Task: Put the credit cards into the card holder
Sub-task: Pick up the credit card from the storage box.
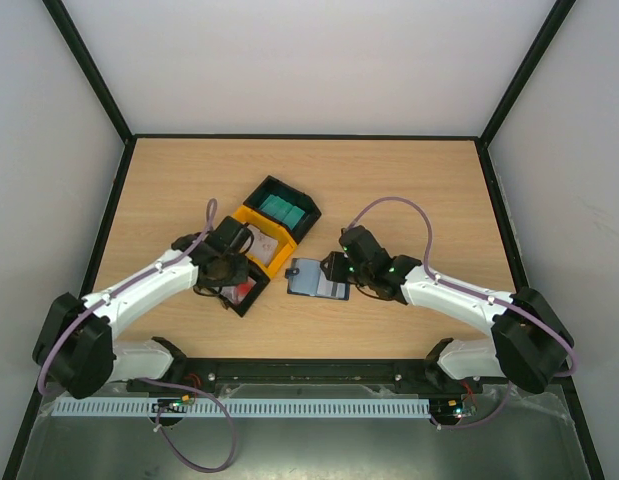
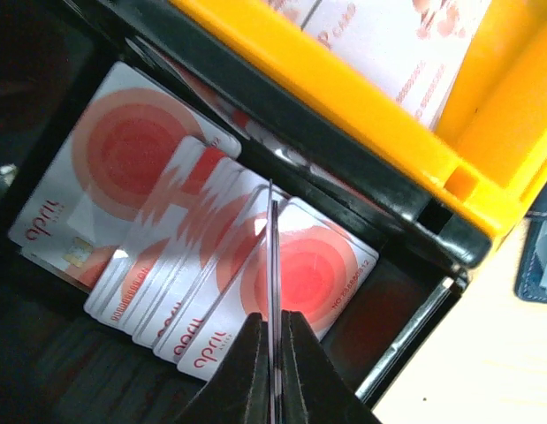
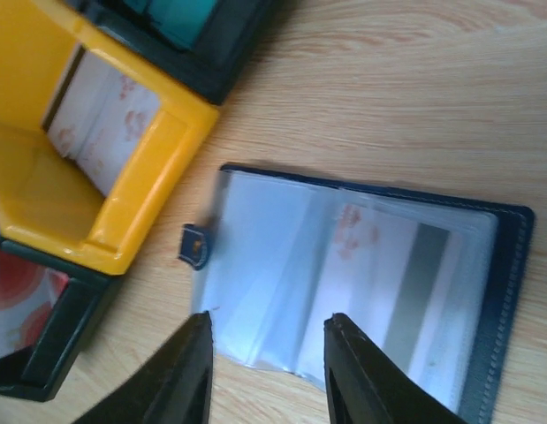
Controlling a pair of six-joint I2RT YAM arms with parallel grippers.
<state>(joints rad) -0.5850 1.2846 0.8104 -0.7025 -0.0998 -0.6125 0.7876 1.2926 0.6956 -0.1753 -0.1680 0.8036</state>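
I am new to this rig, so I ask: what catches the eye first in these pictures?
The left gripper pinches one card edge-on over a fan of red-and-white cards in the black tray, beside the bright yellow tray. To the right, the holder lies open on the table, a stored card in its sleeve, the right gripper open over it.

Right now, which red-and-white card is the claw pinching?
The card standing on its thin edge between the left claw's fingers. The other red-and-white cards lie flat, fanned out in the black tray beneath it.
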